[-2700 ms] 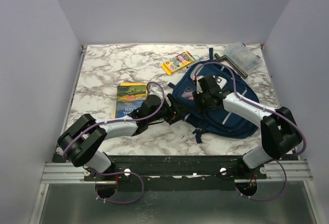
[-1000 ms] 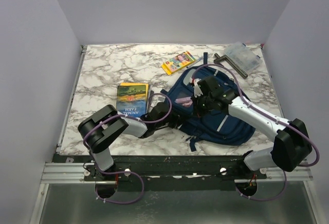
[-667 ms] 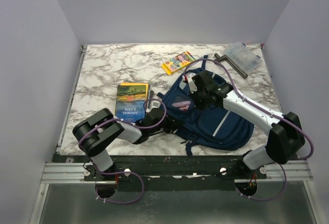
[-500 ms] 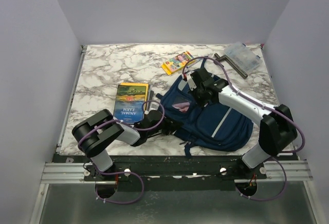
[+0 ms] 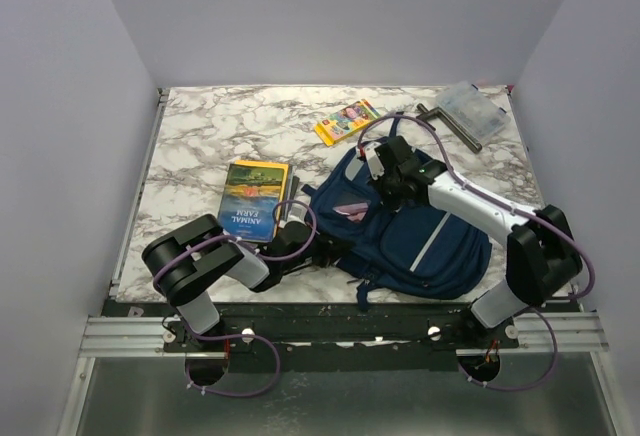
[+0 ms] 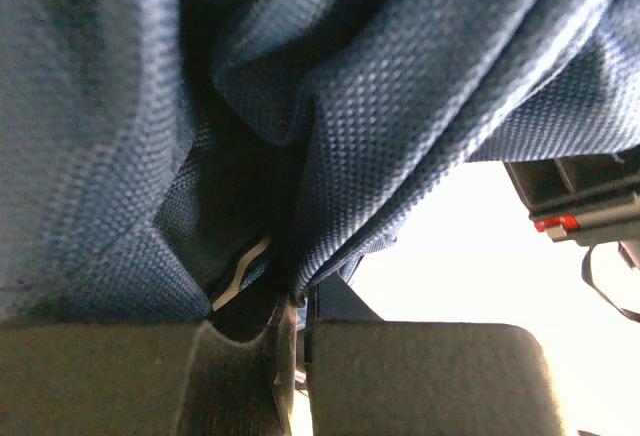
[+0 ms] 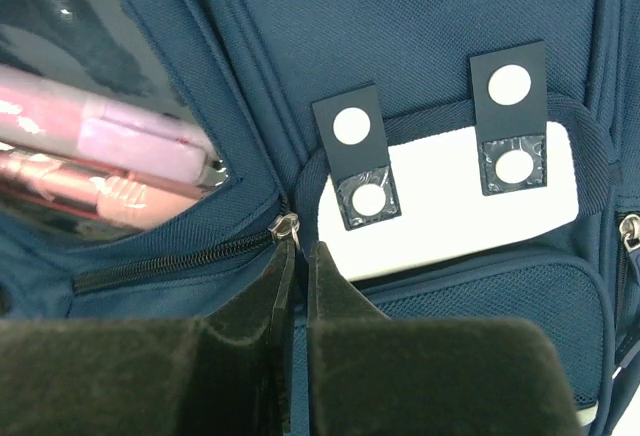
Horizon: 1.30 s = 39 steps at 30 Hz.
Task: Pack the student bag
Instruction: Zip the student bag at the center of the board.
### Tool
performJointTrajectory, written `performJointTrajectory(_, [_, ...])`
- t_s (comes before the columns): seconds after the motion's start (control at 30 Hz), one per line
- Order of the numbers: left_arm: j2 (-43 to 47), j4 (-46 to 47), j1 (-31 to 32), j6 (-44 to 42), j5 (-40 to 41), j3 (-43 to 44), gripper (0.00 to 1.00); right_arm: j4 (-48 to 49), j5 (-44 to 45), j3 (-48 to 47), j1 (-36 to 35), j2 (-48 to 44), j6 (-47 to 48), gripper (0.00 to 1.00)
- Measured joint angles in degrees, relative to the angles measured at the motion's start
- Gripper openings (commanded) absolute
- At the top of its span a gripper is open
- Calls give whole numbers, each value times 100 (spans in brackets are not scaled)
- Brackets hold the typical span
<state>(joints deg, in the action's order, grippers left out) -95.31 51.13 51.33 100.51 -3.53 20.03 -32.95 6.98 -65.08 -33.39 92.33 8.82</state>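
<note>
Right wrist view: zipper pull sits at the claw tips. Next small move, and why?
Probably open the right claw, already shut at the zipper pull: it lies just at the tips, not clearly gripped, and the left claw clamps bag fabric as a brace.

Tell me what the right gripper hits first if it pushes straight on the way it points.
The small metal zipper pull, just ahead of the right gripper, on the navy blue fabric backpack. They may be touching now; depth is unclear.

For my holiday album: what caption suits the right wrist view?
Right hand closed at the zip pull of a navy bag, pink things behind its clear window.
</note>
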Motion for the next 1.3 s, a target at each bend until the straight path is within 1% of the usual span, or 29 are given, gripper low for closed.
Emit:
performJointTrajectory(0.13, [-9,133,39,48,-74,-101,0,144,-439,367,96,-551,2,6])
performJointTrajectory(0.23, [-9,251,52,79,-157,-186,3,162,-800,522,184,-675,66,6])
performJointTrajectory(0.37, [-11,428,55,103,-256,-302,11,157,-986,660,208,-625,70,11])
performJointTrajectory(0.43, [-20,553,55,122,-299,-361,18,162,-1008,660,212,-570,72,19])
performJointTrajectory(0.53, [-28,743,55,153,-396,-448,34,170,-901,660,214,-455,22,40])
performJointTrajectory(0.6, [-17,879,52,184,-483,-520,45,160,-656,654,236,-369,-129,46])
performJointTrajectory(0.67, [55,955,48,238,-595,-605,55,136,-446,629,254,-358,-382,52])
performJointTrajectory(0.7, [129,970,48,278,-662,-667,62,111,-365,603,267,-385,-514,57])
performJointTrajectory(0.73, [243,975,48,330,-730,-748,73,96,-304,579,273,-428,-673,63])
performJointTrajectory(0.77, [369,981,48,387,-785,-844,76,76,-251,566,275,-505,-857,69])
performJointTrajectory(0.8, [457,988,44,450,-813,-911,78,46,-214,562,275,-640,-1056,74])
performJointTrajectory(0.87, [780,986,13,511,-879,-1121,86,-13,-151,564,278,-1029,-1467,86])
performJointTrajectory(0.93, [1182,929,-81,503,-898,-1274,87,-28,-26,579,319,-1578,-1993,93])
performJointTrajectory(1.0, [1475,769,-153,415,-920,-1255,87,-31,59,623,396,-2166,-2588,95])
performJointTrajectory(1.1, [2000,33,-214,-15,-977,-966,87,-13,133,870,876,-2944,-3462,95])
performJointTrajectory(1.2, [2354,-949,-212,-765,-994,-321,87,-28,94,1493,1923,-3582,-4186,97])
performJointTrajectory(1.3, [2312,-1746,-170,-1550,-997,535,88,-170,-57,2083,3086,-3866,-4636,97])
